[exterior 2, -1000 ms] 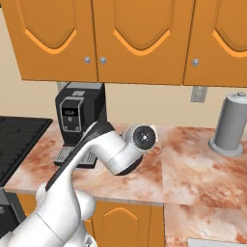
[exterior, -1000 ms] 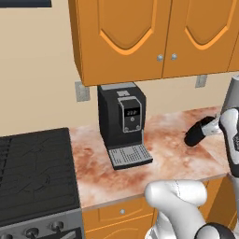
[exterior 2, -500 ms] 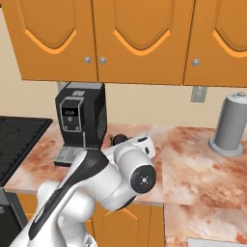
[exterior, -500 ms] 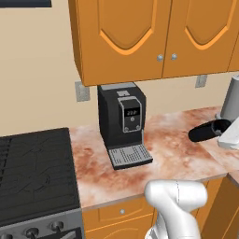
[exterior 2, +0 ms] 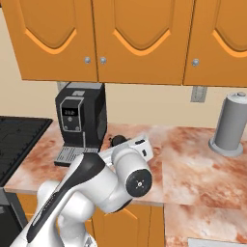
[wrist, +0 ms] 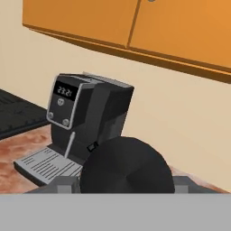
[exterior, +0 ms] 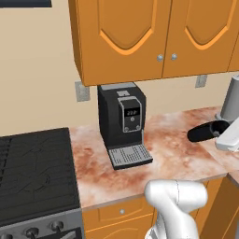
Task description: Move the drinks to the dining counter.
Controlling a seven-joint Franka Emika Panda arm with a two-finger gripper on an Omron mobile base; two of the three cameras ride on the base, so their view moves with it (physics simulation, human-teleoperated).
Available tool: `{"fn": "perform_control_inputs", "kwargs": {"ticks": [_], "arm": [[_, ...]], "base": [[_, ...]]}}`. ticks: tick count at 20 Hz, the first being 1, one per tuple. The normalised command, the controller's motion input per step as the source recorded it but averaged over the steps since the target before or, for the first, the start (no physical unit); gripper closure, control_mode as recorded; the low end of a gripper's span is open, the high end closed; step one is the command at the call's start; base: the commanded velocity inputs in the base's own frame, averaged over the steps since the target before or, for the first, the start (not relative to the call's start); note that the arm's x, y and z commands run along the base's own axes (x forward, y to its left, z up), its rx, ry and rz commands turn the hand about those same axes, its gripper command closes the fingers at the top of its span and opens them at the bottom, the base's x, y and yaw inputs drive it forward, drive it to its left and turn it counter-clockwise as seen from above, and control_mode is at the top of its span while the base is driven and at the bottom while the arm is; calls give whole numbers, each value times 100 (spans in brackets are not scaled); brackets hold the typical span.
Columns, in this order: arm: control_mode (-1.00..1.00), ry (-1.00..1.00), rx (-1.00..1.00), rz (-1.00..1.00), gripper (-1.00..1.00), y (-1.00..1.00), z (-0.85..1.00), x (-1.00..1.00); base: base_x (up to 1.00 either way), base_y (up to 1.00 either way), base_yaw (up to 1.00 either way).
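My gripper is shut on the black cylindrical flask, which lies roughly horizontal a little above the marbled worktop, right of the coffee machine. From the right base view the flask peeks out as a dark end behind my forearm, with the gripper beside it. Seen from the hand, the flask's round black end sits between the grey fingers, pointing toward the coffee machine. The brown bottle, the teal bottle and the dining counter are out of view.
A black coffee machine stands against the wall on the narrow worktop. A black stove lies at the left. A tall grey steel cylinder stands at the right. Orange wall cabinets hang low overhead.
The arm has folded down, its elbow dropping low in front of the worktop. The held flask has tipped from slanted to nearly level and shifted slightly right.
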Motion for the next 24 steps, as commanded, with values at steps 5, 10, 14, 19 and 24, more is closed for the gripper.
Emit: {"fn": "perform_control_inputs", "kwargs": {"ticks": [5,10,14,19,24], "arm": [[100,0,0,0,100,0,0,0],[100,0,0,0,100,0,0,0],[100,0,0,0,100,0,0,0],[100,0,0,0,100,0,0,0],[100,0,0,0,100,0,0,0]], "base": [[-78,0,1],[-100,0,9],[-100,1,18],[-77,24,38],[-50,48,60]]}}
